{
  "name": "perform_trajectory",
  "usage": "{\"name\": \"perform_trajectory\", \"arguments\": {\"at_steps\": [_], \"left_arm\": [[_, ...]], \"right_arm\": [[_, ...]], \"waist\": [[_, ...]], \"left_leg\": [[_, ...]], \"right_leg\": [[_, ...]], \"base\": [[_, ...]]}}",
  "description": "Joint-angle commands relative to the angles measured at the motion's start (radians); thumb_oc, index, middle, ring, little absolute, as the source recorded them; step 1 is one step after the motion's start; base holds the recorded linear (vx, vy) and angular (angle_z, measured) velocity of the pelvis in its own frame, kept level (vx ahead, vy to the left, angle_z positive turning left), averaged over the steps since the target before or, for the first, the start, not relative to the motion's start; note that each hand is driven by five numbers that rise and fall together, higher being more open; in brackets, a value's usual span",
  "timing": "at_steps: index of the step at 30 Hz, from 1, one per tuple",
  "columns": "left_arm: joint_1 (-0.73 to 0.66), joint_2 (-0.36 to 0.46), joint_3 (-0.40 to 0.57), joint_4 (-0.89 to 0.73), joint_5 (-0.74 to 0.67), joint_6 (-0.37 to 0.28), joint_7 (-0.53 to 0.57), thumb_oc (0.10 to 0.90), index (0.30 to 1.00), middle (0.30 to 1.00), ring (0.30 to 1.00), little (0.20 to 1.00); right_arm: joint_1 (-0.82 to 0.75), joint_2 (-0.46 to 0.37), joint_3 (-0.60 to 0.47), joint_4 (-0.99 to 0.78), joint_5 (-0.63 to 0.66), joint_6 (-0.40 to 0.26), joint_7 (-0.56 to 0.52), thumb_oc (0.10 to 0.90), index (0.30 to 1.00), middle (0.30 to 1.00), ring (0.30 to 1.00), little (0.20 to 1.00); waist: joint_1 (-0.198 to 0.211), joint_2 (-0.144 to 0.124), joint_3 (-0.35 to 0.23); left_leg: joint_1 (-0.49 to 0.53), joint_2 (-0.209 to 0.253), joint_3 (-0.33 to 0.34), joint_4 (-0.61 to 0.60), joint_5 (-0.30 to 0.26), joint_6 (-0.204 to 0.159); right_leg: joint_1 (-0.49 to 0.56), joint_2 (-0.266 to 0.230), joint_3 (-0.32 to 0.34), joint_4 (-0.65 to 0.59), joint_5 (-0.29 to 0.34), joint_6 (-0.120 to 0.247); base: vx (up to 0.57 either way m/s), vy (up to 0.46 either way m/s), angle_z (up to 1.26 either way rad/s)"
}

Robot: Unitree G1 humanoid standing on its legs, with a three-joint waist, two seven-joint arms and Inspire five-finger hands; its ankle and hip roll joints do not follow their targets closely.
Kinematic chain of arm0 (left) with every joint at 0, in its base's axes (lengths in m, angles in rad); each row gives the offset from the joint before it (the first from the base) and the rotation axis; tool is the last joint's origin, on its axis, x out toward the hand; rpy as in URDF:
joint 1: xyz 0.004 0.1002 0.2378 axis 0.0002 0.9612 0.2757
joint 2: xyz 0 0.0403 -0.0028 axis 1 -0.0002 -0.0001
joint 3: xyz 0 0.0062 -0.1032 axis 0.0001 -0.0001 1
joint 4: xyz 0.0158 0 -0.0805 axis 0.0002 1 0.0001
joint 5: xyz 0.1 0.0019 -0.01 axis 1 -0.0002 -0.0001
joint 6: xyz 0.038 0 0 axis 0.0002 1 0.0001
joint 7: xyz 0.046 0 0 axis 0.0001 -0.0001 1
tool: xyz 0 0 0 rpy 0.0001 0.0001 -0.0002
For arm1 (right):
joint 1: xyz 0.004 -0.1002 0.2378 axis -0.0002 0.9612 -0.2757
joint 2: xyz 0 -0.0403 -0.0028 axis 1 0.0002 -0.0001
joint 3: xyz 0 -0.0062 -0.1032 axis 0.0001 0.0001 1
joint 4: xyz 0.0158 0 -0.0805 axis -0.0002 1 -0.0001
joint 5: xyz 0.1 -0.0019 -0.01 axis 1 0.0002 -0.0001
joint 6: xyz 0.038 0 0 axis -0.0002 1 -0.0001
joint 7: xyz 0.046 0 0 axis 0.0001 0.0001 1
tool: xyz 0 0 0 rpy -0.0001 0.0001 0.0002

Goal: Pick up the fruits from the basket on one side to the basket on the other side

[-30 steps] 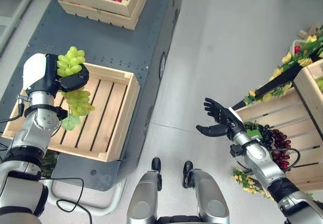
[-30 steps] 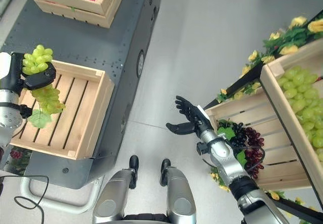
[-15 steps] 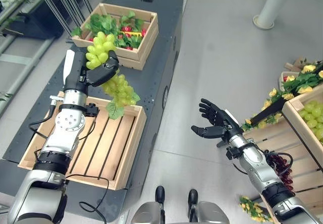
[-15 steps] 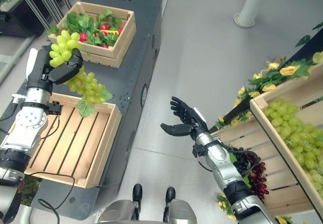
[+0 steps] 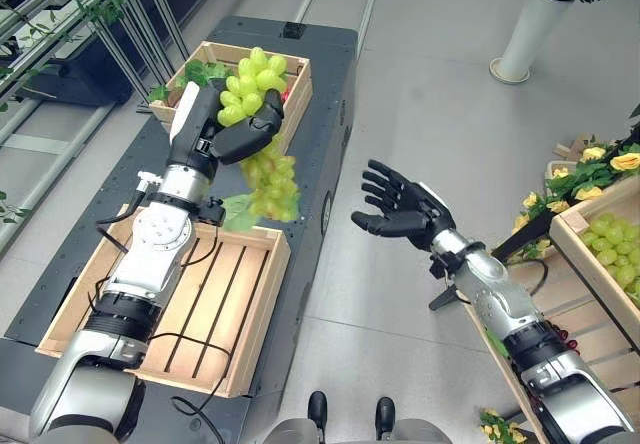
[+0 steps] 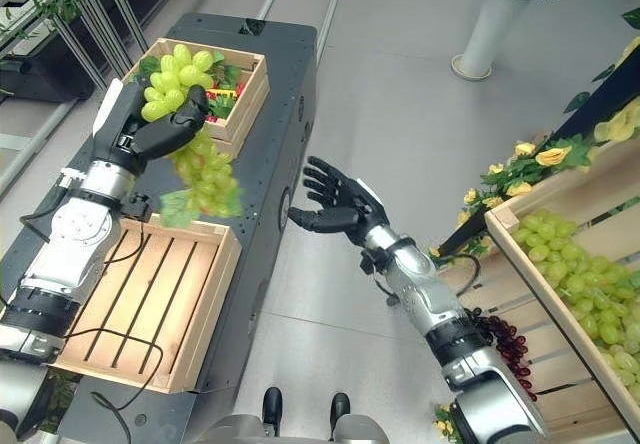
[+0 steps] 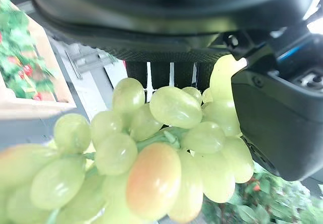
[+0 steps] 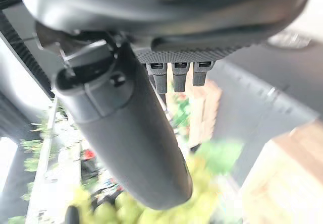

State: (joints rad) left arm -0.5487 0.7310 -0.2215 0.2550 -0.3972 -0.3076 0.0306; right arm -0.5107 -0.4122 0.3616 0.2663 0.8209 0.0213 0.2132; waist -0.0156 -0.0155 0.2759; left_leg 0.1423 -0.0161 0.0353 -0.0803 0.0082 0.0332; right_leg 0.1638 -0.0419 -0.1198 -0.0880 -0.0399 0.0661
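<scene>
My left hand (image 5: 232,132) is shut on a bunch of green grapes (image 5: 262,154), held high above the dark cart. The bunch (image 7: 151,158) hangs from my curled fingers, with its leaf (image 5: 240,211) just over the far rim of the empty wooden crate (image 5: 175,299). My right hand (image 5: 400,209) is open, palm toward the grapes, spread in the air over the grey floor between the cart and the stand at the right. A slanted wooden crate (image 6: 590,294) on that stand holds more green grapes (image 6: 575,264). Dark purple grapes (image 6: 505,339) lie lower on it.
A second wooden crate (image 5: 295,74) with greens and red produce stands at the cart's far end. Yellow flowers and leaves (image 5: 600,164) trim the right stand. A tall white planter (image 5: 525,29) stands on the floor beyond. Metal racks with plants (image 5: 90,24) run along the left.
My left hand has carried the grapes up and toward the right, past the empty crate's far corner. My right hand has risen and reached left toward them. The camera tilted up.
</scene>
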Motion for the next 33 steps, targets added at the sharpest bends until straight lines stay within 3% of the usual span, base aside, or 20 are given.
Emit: {"name": "perform_trajectory", "arguments": {"at_steps": [1, 7, 20, 26, 32, 33], "left_arm": [[-0.169, -0.045, -0.013, -0.002, -0.062, -0.042, -0.005, 0.4, 0.3, 0.3, 0.3, 0.3], [-0.271, -0.088, -0.08, 0.02, -0.128, 0.015, -0.063, 0.4, 0.3, 0.3, 0.3, 0.3], [-0.402, -0.155, -0.172, 0.038, -0.173, 0.048, -0.074, 0.4, 0.3, 0.3, 0.3, 0.3], [-0.436, -0.167, -0.195, 0.075, -0.204, 0.005, -0.072, 0.4, 0.3, 0.3, 0.3, 0.3], [-0.473, -0.18, -0.208, 0.093, -0.24, -0.006, -0.059, 0.4, 0.3, 0.3, 0.3, 0.3], [-0.475, -0.182, -0.21, 0.092, -0.234, -0.004, -0.062, 0.4, 0.3, 0.3, 0.3, 0.3]], "right_arm": [[-0.07, 0.057, -0.003, -0.059, 0.105, -0.034, -0.013, 0.8, 0.9, 0.9, 0.9, 0.9], [-0.172, 0.088, 0.015, -0.04, 0.173, 0.013, -0.041, 0.8, 0.9, 0.9, 0.9, 0.9], [-0.235, 0.171, 0.064, -0.032, 0.327, 0.094, 0.002, 0.8, 0.9, 0.9, 0.9, 0.9], [-0.229, 0.192, 0.093, -0.038, 0.383, 0.183, 0.085, 0.8, 0.9, 0.9, 0.9, 0.9], [-0.231, 0.202, 0.123, -0.022, 0.382, 0.162, 0.073, 0.8, 0.9, 0.9, 0.9, 0.9], [-0.235, 0.209, 0.119, -0.018, 0.395, 0.142, 0.072, 0.599, 0.599, 0.599, 0.599, 0.599]], "waist": [[-0.006, 0.023, -0.234], [-0.011, 0.02, -0.258], [-0.019, 0.017, -0.275], [-0.027, 0.015, -0.285], [-0.033, 0.016, -0.287], [-0.033, 0.017, -0.287]], "left_leg": [[-0.038, -0.027, -0.009, -0.007, -0.06, -0.036], [-0.023, -0.023, 0.003, -0.007, -0.069, -0.035], [-0.018, -0.018, 0.011, -0.007, -0.074, -0.031], [-0.017, -0.015, 0.019, -0.007, -0.073, -0.032], [-0.016, -0.011, 0.025, -0.007, -0.073, -0.033], [-0.015, -0.011, 0.024, -0.007, -0.073, -0.033]], "right_leg": [[-0.054, 0.026, 0.027, 0.002, 0.028, -0.015], [-0.042, 0.029, 0.025, 0.001, 0.024, -0.014], [-0.04, 0.031, 0.037, 0.001, 0.023, -0.014], [-0.042, 0.031, 0.044, 0.001, 0.024, -0.013], [-0.041, 0.032, 0.048, 0.001, 0.022, -0.016], [-0.04, 0.033, 0.049, 0.001, 0.021, -0.017]], "base": [[0.04, -0.013, -0.05], [0.05, -0.009, -0.04], [0.03, -0.002, -0.05], [0.01, -0.008, -0.03], [0.01, -0.01, -0.02], [0.01, -0.02, -0.06]]}}
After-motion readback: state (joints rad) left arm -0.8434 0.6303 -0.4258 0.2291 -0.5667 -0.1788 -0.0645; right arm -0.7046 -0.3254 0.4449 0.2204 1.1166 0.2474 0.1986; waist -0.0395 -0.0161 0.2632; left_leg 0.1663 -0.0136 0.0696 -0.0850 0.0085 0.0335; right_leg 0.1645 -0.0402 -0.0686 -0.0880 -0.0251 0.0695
